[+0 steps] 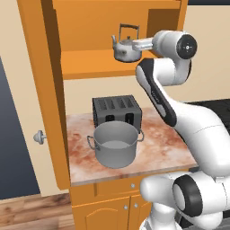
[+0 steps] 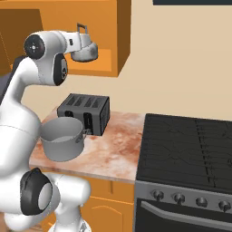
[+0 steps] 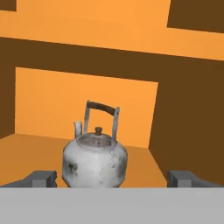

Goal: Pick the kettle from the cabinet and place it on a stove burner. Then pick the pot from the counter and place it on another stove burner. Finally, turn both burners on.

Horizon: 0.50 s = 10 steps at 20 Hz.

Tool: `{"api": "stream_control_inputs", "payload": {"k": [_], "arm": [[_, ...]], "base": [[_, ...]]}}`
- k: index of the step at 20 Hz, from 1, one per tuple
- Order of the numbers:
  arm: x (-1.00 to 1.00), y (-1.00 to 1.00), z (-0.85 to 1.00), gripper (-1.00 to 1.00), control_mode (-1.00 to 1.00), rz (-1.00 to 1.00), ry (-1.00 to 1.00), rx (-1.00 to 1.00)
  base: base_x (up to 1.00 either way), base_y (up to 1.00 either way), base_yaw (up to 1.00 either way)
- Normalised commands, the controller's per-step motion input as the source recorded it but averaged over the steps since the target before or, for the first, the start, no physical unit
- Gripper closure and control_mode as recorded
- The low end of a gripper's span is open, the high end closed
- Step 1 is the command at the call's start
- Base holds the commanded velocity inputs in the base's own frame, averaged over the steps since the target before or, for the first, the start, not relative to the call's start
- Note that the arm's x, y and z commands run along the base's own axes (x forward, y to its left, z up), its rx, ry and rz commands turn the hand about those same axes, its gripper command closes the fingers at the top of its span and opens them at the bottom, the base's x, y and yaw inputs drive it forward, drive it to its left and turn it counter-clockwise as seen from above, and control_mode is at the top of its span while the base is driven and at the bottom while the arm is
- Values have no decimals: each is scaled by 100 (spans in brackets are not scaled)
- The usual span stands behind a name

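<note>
Nearest the base, the pot is standing upright on the counter, its open mouth facing up and its two loop handles lying along a left-right line; in the right base view it is sitting toward the counter's left end, well apart from the stove burners. Just behind the pot, the toaster is resting with its long side running across the counter, slots facing up. Above, the arm is reaching into the cabinet, where the gripper is standing released, its two fingertips spread wide on either side of the kettle and apart from it. The kettle is sitting upright on the cabinet shelf, knobbed lid on top, handle arching overhead; in the hand view its spout is pointing left, and in the left base view likewise left, away from the hand.
</note>
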Motion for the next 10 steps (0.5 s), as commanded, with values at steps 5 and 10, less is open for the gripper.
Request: {"api": "stream_control_inputs", "payload": {"k": [5,10], "arm": [[18,18,4,-100,-100,-6,2,-2],[23,23,1,-100,-100,-5,1,-1]], "base": [[0,0,0],[0,0,0]]}}
